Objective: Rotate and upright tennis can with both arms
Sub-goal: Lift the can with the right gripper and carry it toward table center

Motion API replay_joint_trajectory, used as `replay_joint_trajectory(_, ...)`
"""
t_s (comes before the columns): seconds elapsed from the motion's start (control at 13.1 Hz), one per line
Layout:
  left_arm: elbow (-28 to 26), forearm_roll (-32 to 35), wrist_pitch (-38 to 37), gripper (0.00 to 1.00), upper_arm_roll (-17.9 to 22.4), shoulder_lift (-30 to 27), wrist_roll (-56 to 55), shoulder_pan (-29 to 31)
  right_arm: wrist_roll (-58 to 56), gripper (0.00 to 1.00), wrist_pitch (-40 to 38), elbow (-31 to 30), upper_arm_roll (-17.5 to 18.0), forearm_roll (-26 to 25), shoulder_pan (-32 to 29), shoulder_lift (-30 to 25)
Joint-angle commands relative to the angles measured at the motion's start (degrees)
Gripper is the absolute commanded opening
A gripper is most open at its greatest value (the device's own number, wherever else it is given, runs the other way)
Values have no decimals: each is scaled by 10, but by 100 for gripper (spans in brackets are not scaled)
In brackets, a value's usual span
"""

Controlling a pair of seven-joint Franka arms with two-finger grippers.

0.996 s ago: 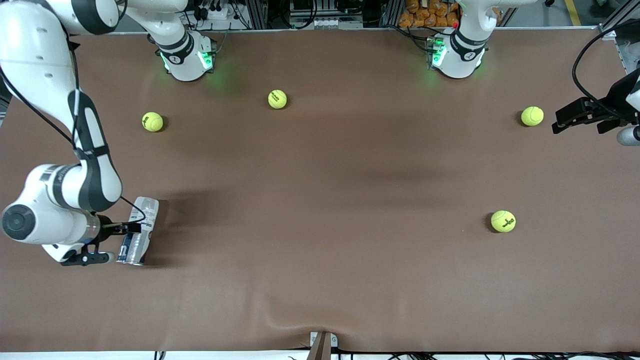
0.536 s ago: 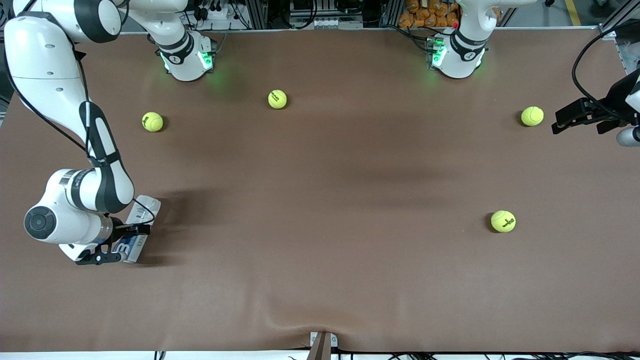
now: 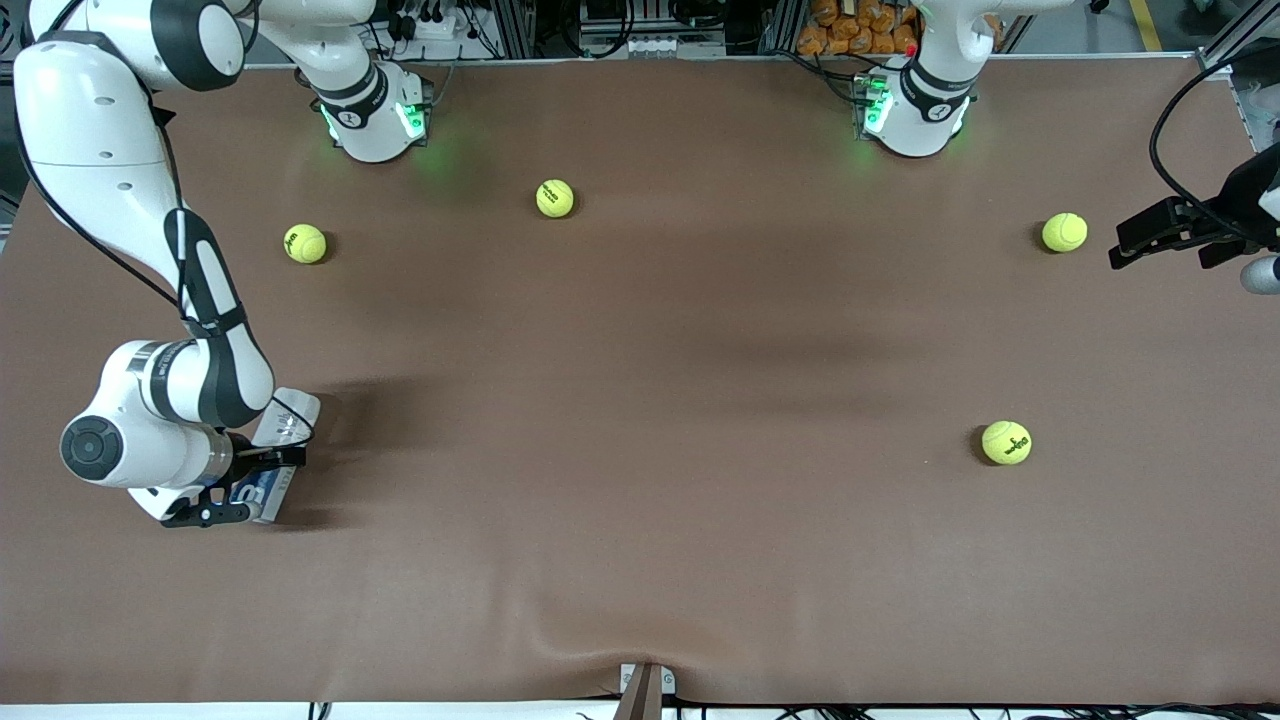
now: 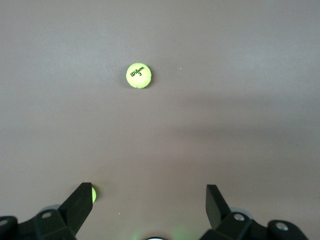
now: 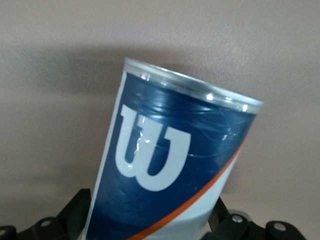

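The tennis can is a clear tube with a white and dark blue label, at the right arm's end of the table. My right gripper is open around its labelled part, just above the table. The right wrist view shows the can with its white W logo and silver rim filling the space between the fingers of the right gripper. My left gripper is open and empty, waiting at the left arm's end beside a tennis ball. The left wrist view shows the left gripper with its jaws wide apart.
Several yellow-green tennis balls lie loose on the brown table: one and another near the right arm's base, one nearer the camera at the left arm's end. The left wrist view shows a ball on bare table.
The right arm has shifted a little toward the table's middle with the can between its open fingers, and the can looks shorter now, tipped more steeply. The left gripper has barely moved.
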Motion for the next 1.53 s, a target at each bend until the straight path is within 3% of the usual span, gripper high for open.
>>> replay_joint_trajectory(0.0, 8, -10, -2, 100, 0, 5, 12, 4, -3, 100, -7, -8, 7, 0, -10, -1)
replay_joint_trajectory(0.15, 8, -10, -2, 100, 0, 5, 12, 4, -3, 95, -10, -7, 7, 0, -8, -2)
replay_joint_trajectory(0.23, 8, -10, -2, 100, 0, 5, 12, 4, -7, 75, -10, -7, 7, 0, -7, -3)
replay_joint_trajectory(0.31, 8, -10, -2, 100, 0, 8, 12, 4, -10, 73, -17, -5, 7, -1, -6, -4)
replay_joint_trajectory(0.54, 8, -10, -2, 100, -1, 10, 15, 4, -61, 80, -29, 10, 9, -4, 14, -10)
replay_joint_trajectory(0.77, 8, -10, -2, 100, -1, 10, 16, 3, -209, 80, -29, 30, 17, -3, 54, -18)
replay_joint_trajectory(1.0, 8, -10, -2, 100, -1, 11, 16, 4, -352, 85, -23, 46, 75, -2, 94, -17)
replay_joint_trajectory(1.15, 8, -10, -2, 100, -1, 11, 16, 4, -370, 85, -18, 46, 129, -8, 117, -17)
replay_joint_trajectory(1.3, 8, -10, -2, 100, 0, 11, 16, 4, -382, 84, 0, 47, 143, -15, 165, -17)
replay_joint_trajectory(1.46, 8, -10, -2, 100, 0, 12, 17, 4, -405, 84, 35, 47, 143, -55, 223, -17)
